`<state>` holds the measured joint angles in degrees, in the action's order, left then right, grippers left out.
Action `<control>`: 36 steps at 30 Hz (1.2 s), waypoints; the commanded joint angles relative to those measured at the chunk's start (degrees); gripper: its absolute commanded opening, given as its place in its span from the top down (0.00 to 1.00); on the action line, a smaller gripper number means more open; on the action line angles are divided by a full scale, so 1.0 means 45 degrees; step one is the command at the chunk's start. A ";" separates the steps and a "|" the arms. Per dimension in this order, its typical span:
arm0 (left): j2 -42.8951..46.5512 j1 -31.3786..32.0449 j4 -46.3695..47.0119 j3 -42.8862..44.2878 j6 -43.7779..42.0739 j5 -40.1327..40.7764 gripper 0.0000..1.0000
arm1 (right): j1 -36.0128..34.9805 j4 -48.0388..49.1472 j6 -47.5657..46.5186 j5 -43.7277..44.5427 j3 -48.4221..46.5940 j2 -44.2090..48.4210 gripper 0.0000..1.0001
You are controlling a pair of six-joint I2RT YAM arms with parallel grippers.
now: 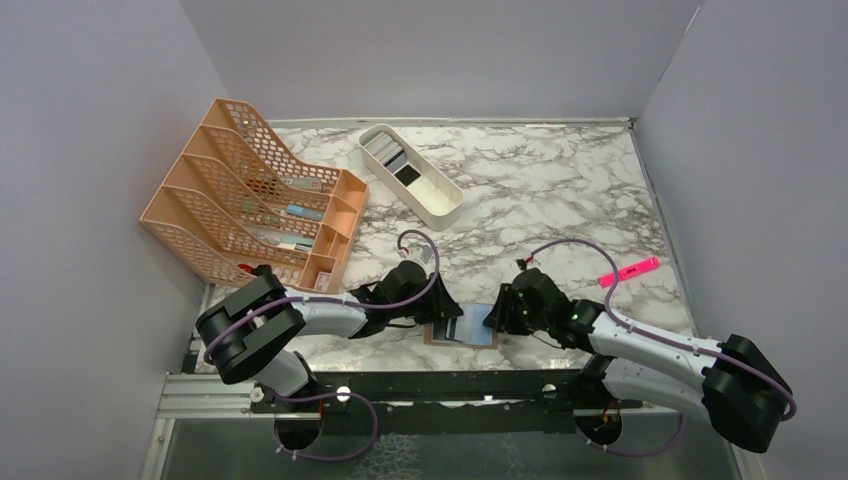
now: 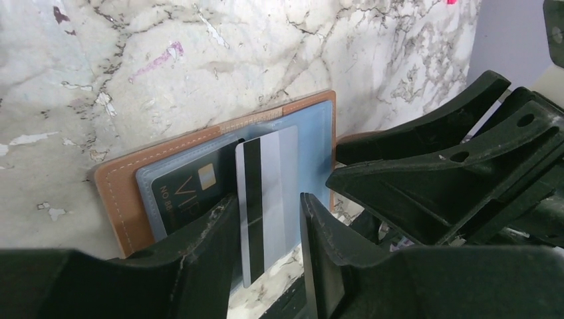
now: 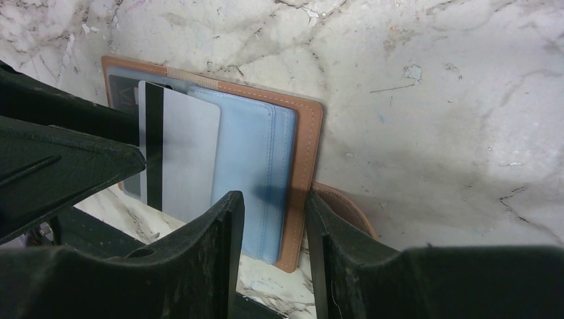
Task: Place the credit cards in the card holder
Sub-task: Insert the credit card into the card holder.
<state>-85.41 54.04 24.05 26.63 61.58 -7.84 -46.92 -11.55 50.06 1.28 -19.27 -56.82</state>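
Note:
The tan card holder (image 1: 462,333) lies open near the table's front edge, its light blue sleeves up; it also shows in the left wrist view (image 2: 126,193) and the right wrist view (image 3: 309,133). A dark VIP card (image 2: 189,189) sits in a sleeve. A silvery grey card with a black stripe (image 2: 269,193) (image 3: 183,153) lies on the sleeves and sticks out over the holder's near edge. My left gripper (image 1: 440,318) (image 2: 268,199) is open, jaws a little apart over this card. My right gripper (image 1: 497,318) (image 3: 274,196) is open, straddling the holder's right edge.
A white oblong tray (image 1: 448,212) at the back holds more cards (image 1: 385,152). An orange mesh file rack (image 1: 250,200) stands at the left. A pink highlighter (image 1: 630,270) lies at the right. The table's front edge is just below the holder.

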 commanded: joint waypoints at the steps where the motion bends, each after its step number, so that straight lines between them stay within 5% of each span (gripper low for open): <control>1: 0.0347 0.0266 -0.1718 0.0831 -0.0931 0.1139 0.57 | -0.0082 0.0036 0.0129 -0.0369 0.0292 0.0075 0.57; 36: -0.0160 0.1281 -0.2725 0.1677 -0.0458 0.1915 0.50 | -0.0082 0.0845 0.1078 -0.2119 0.1073 0.1752 0.59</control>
<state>-85.41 59.05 10.83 34.04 59.51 0.51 -46.94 -9.04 53.98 -5.69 -15.55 -48.29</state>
